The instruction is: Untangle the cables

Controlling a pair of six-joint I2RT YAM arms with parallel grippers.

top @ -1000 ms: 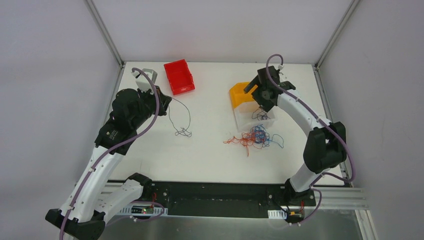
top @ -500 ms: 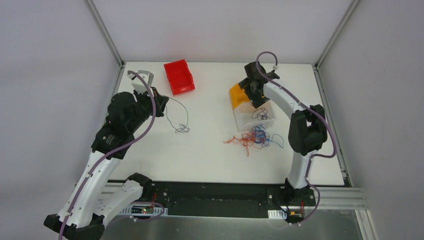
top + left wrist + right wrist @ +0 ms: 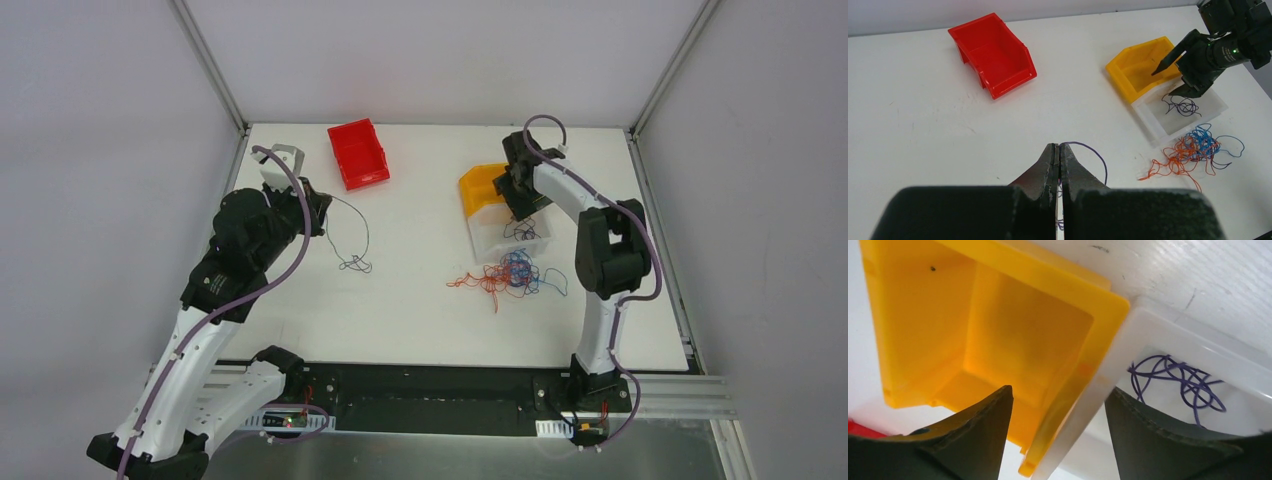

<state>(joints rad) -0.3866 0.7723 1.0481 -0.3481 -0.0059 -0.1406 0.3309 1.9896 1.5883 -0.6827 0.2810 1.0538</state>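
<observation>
Reading from the biggest down: the white table [image 3: 420, 310] carries three bins. The red bin [image 3: 358, 153] sits alone at the far left-centre. The yellow bin [image 3: 478, 188] butts against the clear bin [image 3: 1208, 102] on the right.

Tangle of cables [image 3: 510, 272]: orange, blue and dark strands knotted on the table, just in front of the clear bin. You can see it is unheld.

A purple coil [image 3: 1182, 106] lies inside the clear bin.

Your left gripper [image 3: 1058, 150] has its jaws pressed together, pinching one dark strand [image 3: 352, 262]. The strand arcs out from the fingertips and ends in a small squiggle on the table.

Your right gripper [image 3: 1058, 390] is spread, one finger over the yellow bin and the other over the clear bin. The adjoining walls sit between them.

Since a second ago, your right gripper has dropped lower at the bins and its jaws have narrowed. Your left arm has drawn back leftward, and the strand's squiggle has slid slightly left. The tangle has not shifted.
</observation>
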